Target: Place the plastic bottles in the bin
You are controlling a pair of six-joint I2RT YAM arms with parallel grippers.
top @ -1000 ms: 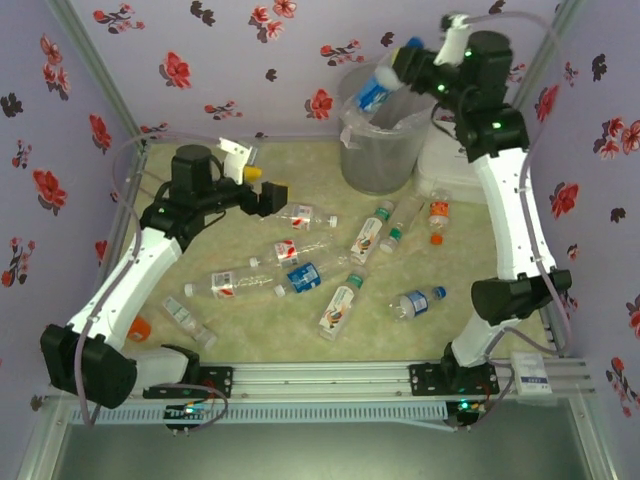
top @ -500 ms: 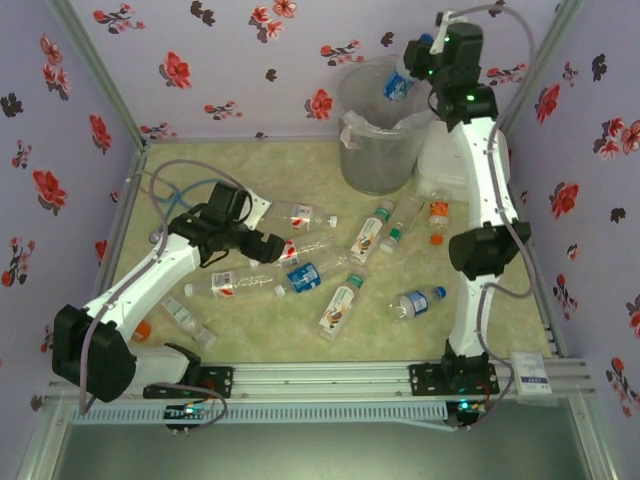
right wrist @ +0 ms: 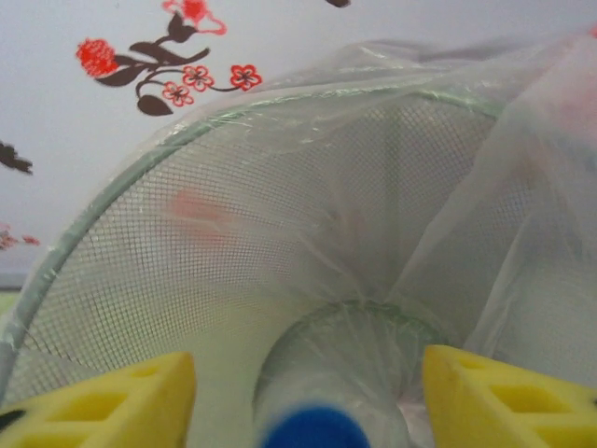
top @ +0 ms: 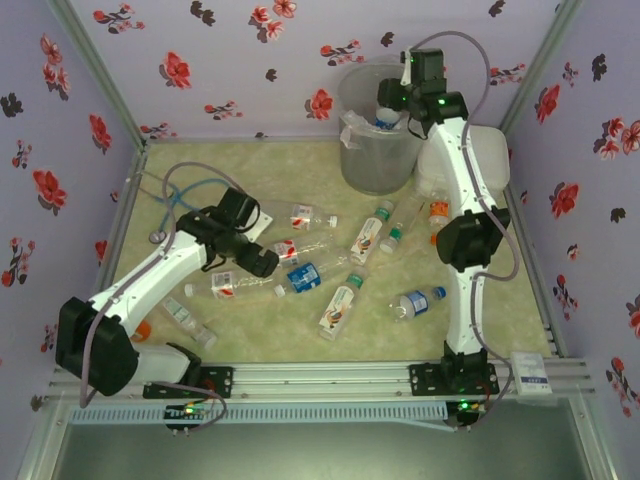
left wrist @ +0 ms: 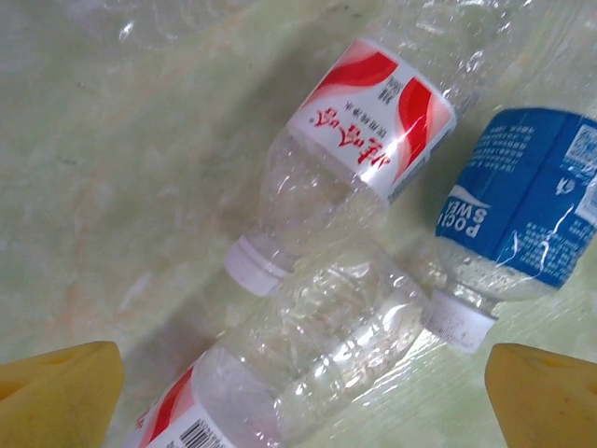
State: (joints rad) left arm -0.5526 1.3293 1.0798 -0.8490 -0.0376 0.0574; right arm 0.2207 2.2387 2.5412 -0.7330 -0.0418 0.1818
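My right gripper [top: 388, 100] hangs over the bin [top: 372, 160], a tall translucent grey bucket lined with a clear bag at the back of the table. In the right wrist view this gripper [right wrist: 308, 397] is open, and a blurred blue-capped bottle [right wrist: 317, 425] sits loose between the yellow fingers, pointing down into the bin's mesh wall [right wrist: 187, 261]. My left gripper [top: 258, 258] is low over the scattered plastic bottles. It [left wrist: 298, 397] is open and hovers over a clear red-white labelled bottle [left wrist: 326, 327], next to another red-white bottle [left wrist: 368, 121] and a blue-labelled one [left wrist: 522, 205].
Several more bottles lie across the green mat, among them one with an orange cap [top: 437, 215] and one with a blue cap [top: 415, 302]. A white box [top: 492, 150] stands right of the bin. A blue-tubed stethoscope [top: 165, 195] lies at the left wall.
My right gripper swung left over the bin and opened, letting go of the blue-labelled bottle. My left arm came forward and down from the back over the middle bottles.
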